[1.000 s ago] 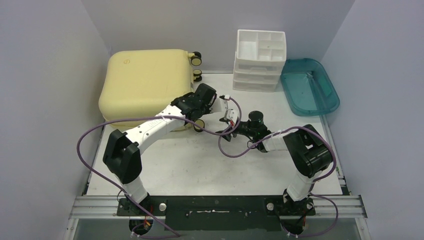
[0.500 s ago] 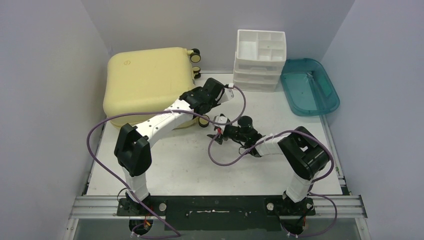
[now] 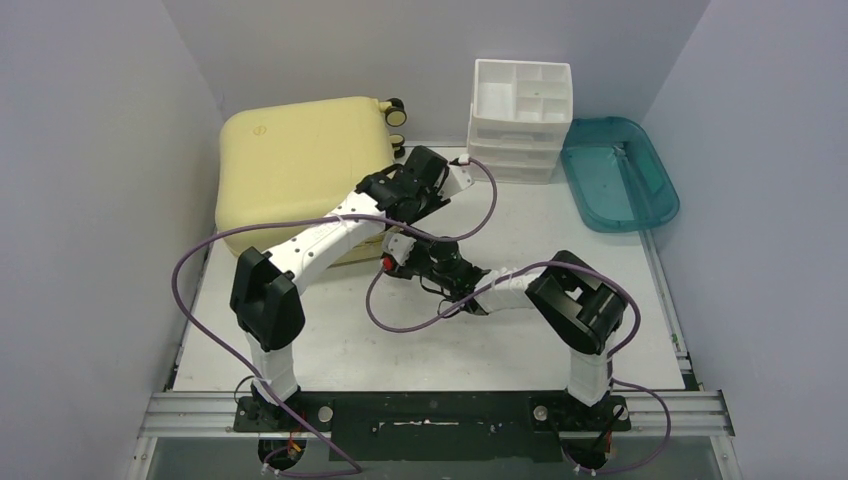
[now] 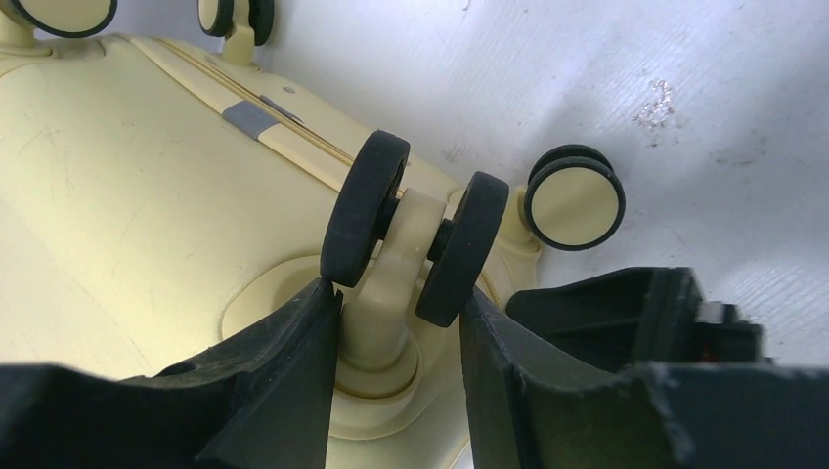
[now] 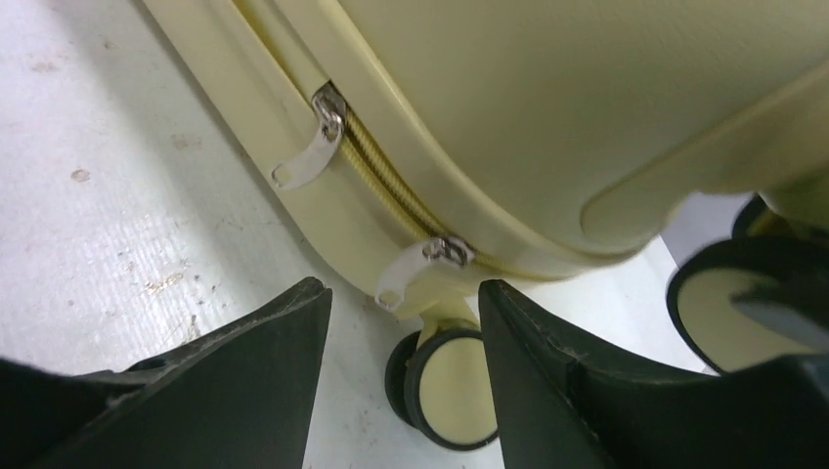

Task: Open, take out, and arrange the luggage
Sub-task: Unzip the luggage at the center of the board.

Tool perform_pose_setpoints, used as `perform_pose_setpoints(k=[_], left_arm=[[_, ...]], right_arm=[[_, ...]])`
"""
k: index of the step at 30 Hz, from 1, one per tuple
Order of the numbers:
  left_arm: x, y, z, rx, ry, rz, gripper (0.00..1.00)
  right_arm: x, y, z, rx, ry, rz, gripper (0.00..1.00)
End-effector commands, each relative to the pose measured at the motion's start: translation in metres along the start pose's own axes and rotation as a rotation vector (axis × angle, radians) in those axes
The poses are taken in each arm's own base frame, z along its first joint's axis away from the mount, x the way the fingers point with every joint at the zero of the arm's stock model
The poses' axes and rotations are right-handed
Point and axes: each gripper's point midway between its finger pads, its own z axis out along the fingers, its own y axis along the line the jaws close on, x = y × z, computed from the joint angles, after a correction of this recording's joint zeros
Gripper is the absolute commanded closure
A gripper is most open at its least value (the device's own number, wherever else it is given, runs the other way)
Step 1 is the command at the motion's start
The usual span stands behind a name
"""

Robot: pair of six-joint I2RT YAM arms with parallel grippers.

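- Found one luggage (image 3: 300, 165) closed and flat at the far left of the table (image 3: 520, 215), wheels turned right, zip edge facing near, probably for reach
- Set left gripper (image 4: 401, 298) part open astride one twin-wheel caster (image 4: 415, 230), pinching it, likely to steady the luggage
- Held right gripper (image 5: 406, 293) wide and empty just short of two zip pulls (image 5: 422, 264), seemingly lining up on one
- Counted one white drawer organizer (image 3: 520, 120) and one teal tray (image 3: 620, 175), far right
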Motion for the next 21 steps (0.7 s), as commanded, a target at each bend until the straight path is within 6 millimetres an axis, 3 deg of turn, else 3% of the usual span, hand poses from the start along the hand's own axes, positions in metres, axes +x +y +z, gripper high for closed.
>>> perform_pose_setpoints(k=[1, 6, 9, 14, 17, 21], left_arm=[[-0.081, 0.004, -0.032, 0.039, -0.274, -0.151, 1.00], [-0.083, 0.002, -0.030, 0.052, -0.272, -0.160, 1.00], [-0.082, 0.001, -0.029, 0.054, -0.266, -0.160, 1.00], [-0.079, -0.001, -0.028, 0.057, -0.258, -0.155, 1.00], [-0.079, 0.000, -0.027, 0.056, -0.256, -0.154, 1.00], [-0.077, 0.002, -0.030, 0.045, -0.253, -0.149, 1.00]], right_arm=[[-0.014, -0.028, 0.017, 0.099, 0.024, 0.041, 0.43], [-0.010, -0.028, 0.029, 0.145, 0.071, 0.038, 0.49], [-0.008, -0.029, 0.032, 0.178, 0.102, 0.007, 0.59], [-0.008, -0.026, 0.033, 0.172, 0.117, -0.020, 0.90], [-0.009, -0.021, 0.032, 0.141, 0.116, -0.020, 1.00], [-0.008, -0.016, 0.026, 0.081, 0.102, 0.001, 1.00]])
